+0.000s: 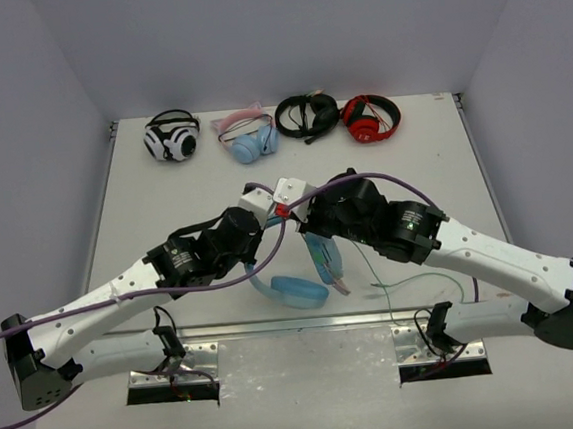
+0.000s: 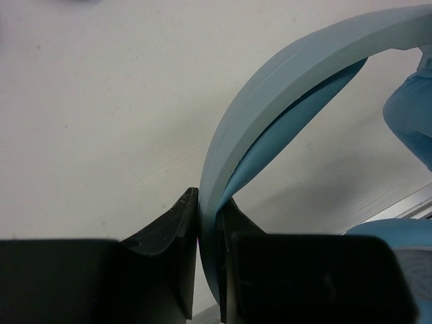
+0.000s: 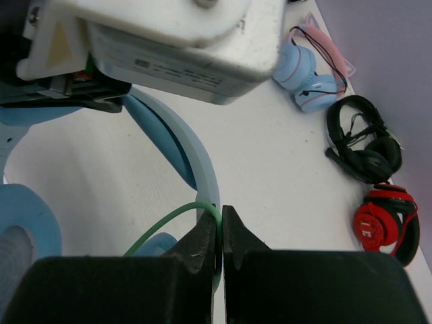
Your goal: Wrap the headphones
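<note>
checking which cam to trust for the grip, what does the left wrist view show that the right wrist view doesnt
Only the left wrist view: the left claw shut on the light-blue headband, seen close between its fingers.
Only the right wrist view: the right claw shut on the green cable, the left arm's white wrist housing above, and three other headsets at the right: pink cat-ear headphones, black headphones and red-and-black headphones.
Both: the headband and the white table.
</note>
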`<state>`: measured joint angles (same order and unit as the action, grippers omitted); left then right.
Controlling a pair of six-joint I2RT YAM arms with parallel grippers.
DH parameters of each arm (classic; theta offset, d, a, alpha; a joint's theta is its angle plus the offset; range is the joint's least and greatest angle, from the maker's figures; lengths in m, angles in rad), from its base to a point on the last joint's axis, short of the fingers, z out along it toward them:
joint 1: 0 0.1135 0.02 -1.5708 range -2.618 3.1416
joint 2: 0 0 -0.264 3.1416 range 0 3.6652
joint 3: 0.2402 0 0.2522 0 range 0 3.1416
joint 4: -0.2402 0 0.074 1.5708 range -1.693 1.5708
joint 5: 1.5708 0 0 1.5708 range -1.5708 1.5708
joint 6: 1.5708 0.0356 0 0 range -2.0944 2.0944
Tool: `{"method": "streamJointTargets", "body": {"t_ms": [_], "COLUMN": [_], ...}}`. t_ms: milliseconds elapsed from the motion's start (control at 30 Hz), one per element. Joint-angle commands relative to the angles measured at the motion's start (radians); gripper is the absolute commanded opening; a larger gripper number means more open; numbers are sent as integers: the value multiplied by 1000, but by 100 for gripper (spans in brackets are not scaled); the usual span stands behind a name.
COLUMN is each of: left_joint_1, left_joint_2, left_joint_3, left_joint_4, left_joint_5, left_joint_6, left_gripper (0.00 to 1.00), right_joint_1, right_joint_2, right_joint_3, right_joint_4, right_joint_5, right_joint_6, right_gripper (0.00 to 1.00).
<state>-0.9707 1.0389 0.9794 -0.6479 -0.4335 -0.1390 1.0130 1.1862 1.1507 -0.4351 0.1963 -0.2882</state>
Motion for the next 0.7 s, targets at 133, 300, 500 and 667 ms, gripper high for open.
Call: {"method": "streamJointTargets", "body": {"t_ms": [133, 300, 500, 667], "left_joint_1": [-26, -26, -26, -26], "left_joint_2": [-72, -99, -74, -7], "left_joint_3": [10, 5, 13, 34], "left_joint_4": [102, 119, 110, 77], "left_joint_5": [13, 35, 15, -48], "left_joint_6": [-16, -11, -13, -31], "left_gripper": [0, 0, 0, 1], "right_joint_1": [-43, -99, -99, -97], "right_joint_2": [-3, -20, -3, -10], "right_joint_3": [-28, -58, -34, -8], "right_joint_4": [96, 111, 104, 104], "right_joint_5": [129, -6, -81, -113], "right_joint_6": [0, 87, 162, 212], "right_gripper": [1, 1, 1, 1]}}
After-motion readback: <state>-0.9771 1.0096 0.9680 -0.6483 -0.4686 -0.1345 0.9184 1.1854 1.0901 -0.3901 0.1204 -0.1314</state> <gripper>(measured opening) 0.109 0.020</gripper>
